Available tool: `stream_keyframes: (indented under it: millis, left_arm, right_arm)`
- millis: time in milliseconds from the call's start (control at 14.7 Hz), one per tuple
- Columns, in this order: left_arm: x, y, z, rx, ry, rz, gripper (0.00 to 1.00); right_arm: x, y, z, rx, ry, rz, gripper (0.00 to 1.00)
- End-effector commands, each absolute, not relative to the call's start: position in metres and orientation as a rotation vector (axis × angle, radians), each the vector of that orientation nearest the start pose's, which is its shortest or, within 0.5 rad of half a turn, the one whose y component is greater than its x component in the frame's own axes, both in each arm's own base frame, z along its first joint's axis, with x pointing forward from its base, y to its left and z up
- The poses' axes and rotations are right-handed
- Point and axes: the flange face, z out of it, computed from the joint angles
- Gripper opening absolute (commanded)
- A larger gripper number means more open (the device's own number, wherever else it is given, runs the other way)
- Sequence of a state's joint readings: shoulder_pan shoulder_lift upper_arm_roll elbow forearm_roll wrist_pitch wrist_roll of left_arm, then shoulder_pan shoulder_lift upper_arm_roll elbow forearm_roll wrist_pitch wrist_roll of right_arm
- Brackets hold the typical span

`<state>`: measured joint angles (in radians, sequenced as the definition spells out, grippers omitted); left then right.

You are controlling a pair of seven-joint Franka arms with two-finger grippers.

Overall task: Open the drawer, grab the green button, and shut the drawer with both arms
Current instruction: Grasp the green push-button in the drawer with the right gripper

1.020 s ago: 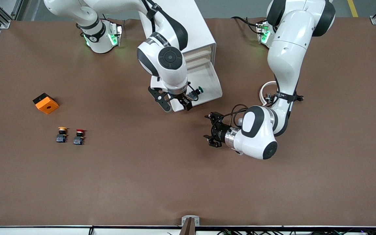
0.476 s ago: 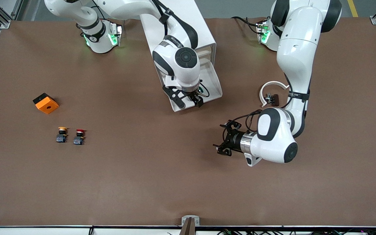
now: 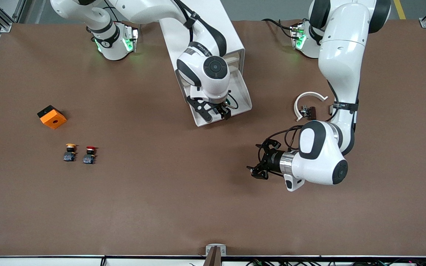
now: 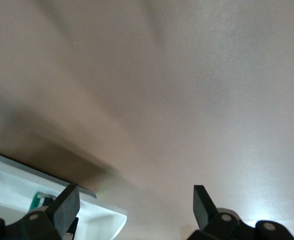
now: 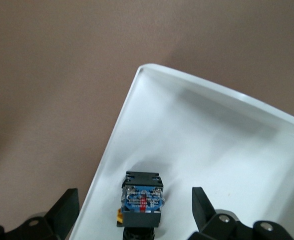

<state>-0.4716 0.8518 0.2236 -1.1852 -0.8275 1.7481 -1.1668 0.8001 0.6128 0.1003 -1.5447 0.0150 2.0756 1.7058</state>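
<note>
The small green-capped push button (image 5: pixel 142 203) lay in the pulled-out white plastic drawer (image 3: pixel 243 96), between the right gripper's (image 3: pixel 221 112) wide-spread fingers. Light and rigid, it probably wanted pinching across its blocky body. The left gripper (image 3: pixel 259 165) waited, fingers wide, over the brown table (image 3: pixel 161 207).

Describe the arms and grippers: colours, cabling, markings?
Both arms are glossy white with black joint rings and round black end caps. The right gripper and left gripper are black with two fingers, and loose black cables loop at each wrist. Both bases glow green.
</note>
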Motion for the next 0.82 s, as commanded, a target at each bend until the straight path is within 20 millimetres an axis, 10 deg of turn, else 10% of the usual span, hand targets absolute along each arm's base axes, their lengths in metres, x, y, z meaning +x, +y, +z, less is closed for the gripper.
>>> stream_keyframes:
  millis: [0, 408, 476, 544, 748]
  left_arm:
    - [0.677, -0.292, 0.288, -2.823, -1.649, 0.907, 1.0]
    - [0.668, -0.303, 0.298, -2.96, -1.334, 0.728, 1.0]
    - [0.665, -0.309, 0.298, -2.973, -1.292, 0.714, 1.0]
    - [0.662, -0.314, 0.297, -2.982, -1.24, 0.687, 1.0]
    - [0.653, -0.328, 0.295, -2.976, -1.114, 0.593, 1.0]
  right_arm:
    - [0.428, 0.545, 0.277, -2.943, 1.287, 0.139, 1.0]
    - [0.431, 0.544, 0.264, -2.954, 1.28, 0.152, 1.0]
    - [0.433, 0.543, 0.264, -2.946, 1.285, 0.155, 0.57]
    - [0.436, 0.543, 0.267, -2.931, 1.288, 0.149, 0.35]
    - [0.434, 0.547, 0.269, -2.927, 1.272, 0.141, 0.2]
